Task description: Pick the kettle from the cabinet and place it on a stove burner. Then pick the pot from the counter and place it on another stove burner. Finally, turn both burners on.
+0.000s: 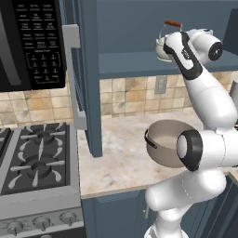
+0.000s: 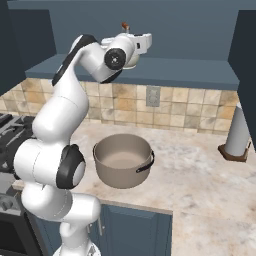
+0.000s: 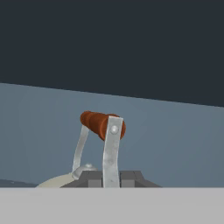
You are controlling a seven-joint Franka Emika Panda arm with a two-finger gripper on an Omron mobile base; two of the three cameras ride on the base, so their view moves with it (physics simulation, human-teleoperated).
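We see the arm reared up tall from its base, elbow bent, with the wrist reaching forward into the open cabinet [image 1: 139, 28]. In the hand view the gripper [image 3: 111, 178] sits at 6 o'clock, its two dark fingers pinched together on the near metal strap of the kettle [image 1: 162, 46] handle, just below the reddish wooden bar. The kettle rests on the cabinet shelf, its cream body partly hidden behind the wrist in the left base view; in the right base view just its handle top [image 2: 125, 26] peeks above the hand at 12 o'clock.

The cabinet door [image 1: 88, 74] stands swung open at 9 o'clock from the kettle, edge-on, between the shelf and the microwave [image 1: 30, 42]. Above the kettle the cabinet interior is dark and open. Below the shelf, the pot [image 2: 123, 160] sits on the counter [image 2: 200, 185] near its front edge, well apart from the stove [image 1: 37, 158] at 8 o'clock in the left base view.
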